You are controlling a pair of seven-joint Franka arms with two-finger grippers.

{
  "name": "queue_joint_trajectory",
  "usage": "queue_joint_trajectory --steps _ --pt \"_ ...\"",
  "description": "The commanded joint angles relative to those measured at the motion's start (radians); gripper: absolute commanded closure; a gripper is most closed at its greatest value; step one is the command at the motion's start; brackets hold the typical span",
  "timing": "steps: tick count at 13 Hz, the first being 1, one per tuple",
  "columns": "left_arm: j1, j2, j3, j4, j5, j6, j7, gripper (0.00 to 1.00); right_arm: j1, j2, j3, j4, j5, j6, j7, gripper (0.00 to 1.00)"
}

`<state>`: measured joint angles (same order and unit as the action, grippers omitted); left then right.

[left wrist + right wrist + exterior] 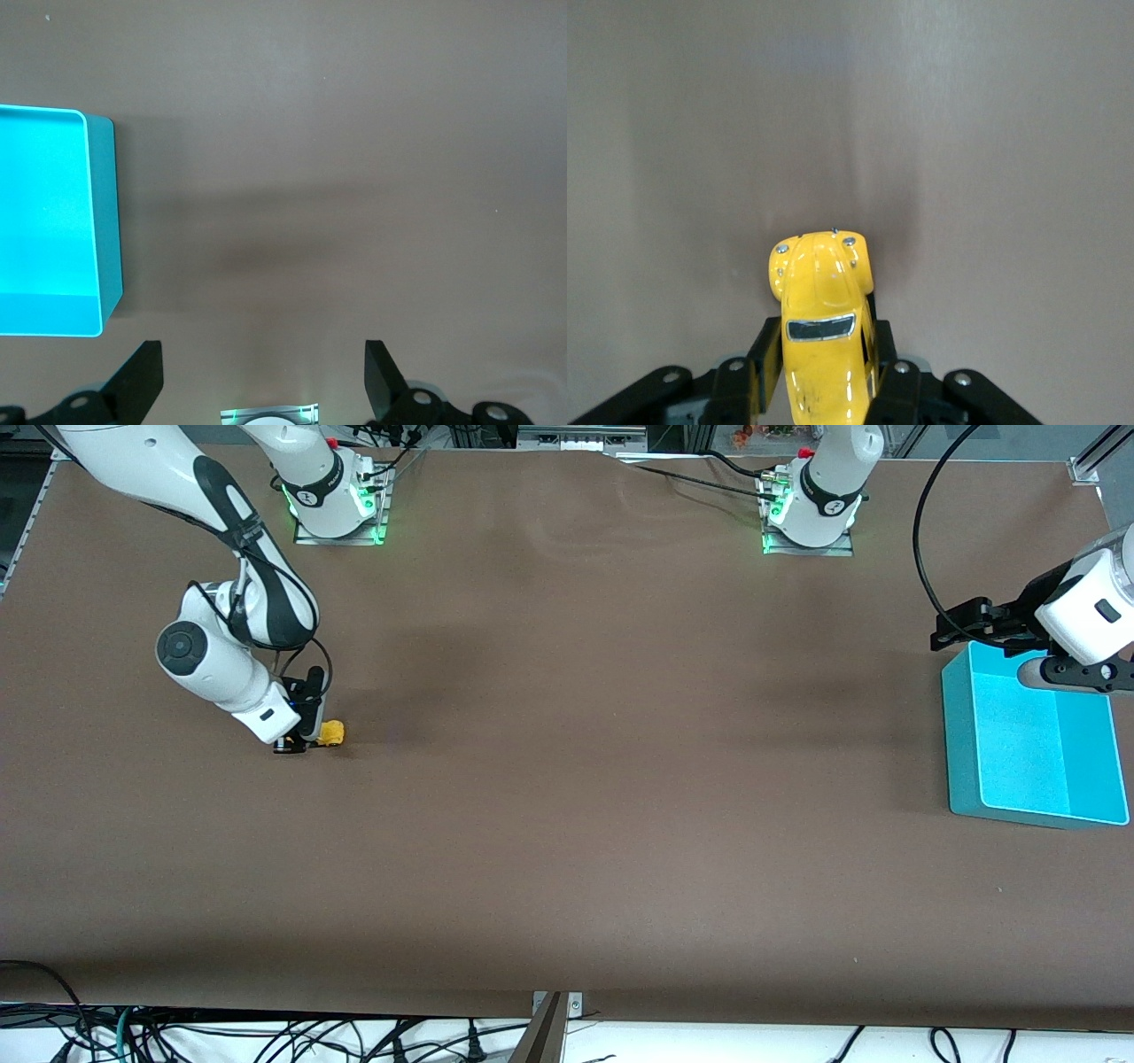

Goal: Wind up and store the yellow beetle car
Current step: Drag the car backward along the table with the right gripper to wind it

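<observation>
No brand, label or readable writing is seen on the yellow beetle car [331, 732], on the bin or on the table [567, 797]; small markings on the arm joints by the bases are too small to be read.

The yellow beetle car is gripped by the right tool [306, 742] low at the table toward the right arm's end; whether the wheels touch the surface cannot be told. In the right wrist view the car [821, 332] is seen from above, clamped at its sides between the two black fingers [890, 390]. Its long axis is set along the tool's line of sight, and its rounded hood with two small round headlights is pointed away from the tool. A dark windscreen is seen midway along the body. In the front view the car's free end is turned toward the left arm's end of the table.

The left tool [979, 624] is held over the table just beside the turquoise bin [961, 717], at the left arm's end; its fingers [142, 379] are spread wide with nothing between them, and the arm waits. The bin [104, 221] is shown open-topped.
</observation>
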<state>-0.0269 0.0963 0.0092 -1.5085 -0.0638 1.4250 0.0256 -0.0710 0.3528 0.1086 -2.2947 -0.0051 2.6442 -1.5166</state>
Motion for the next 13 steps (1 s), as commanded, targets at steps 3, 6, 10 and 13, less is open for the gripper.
queue_joint_trajectory --steps 3,6,10,13 --pt "0.005 0.008 -0.005 0.024 0.007 -0.005 0.025 0.0 -0.12 0.071 0.006 0.0 0.001 0.051 -0.187 0.97" --pt "0.005 0.008 -0.005 0.024 0.007 -0.005 0.025 0.0 -0.206 0.095 0.006 0.003 -0.003 0.052 -0.289 0.97" --pt "0.005 0.008 -0.005 0.024 0.007 -0.005 0.025 0.0 -0.288 0.127 0.006 0.032 -0.001 0.051 -0.388 0.97" --pt "0.005 0.008 -0.005 0.024 0.007 -0.005 0.025 0.0 -0.293 0.133 0.01 0.054 0.002 0.042 -0.384 0.94"
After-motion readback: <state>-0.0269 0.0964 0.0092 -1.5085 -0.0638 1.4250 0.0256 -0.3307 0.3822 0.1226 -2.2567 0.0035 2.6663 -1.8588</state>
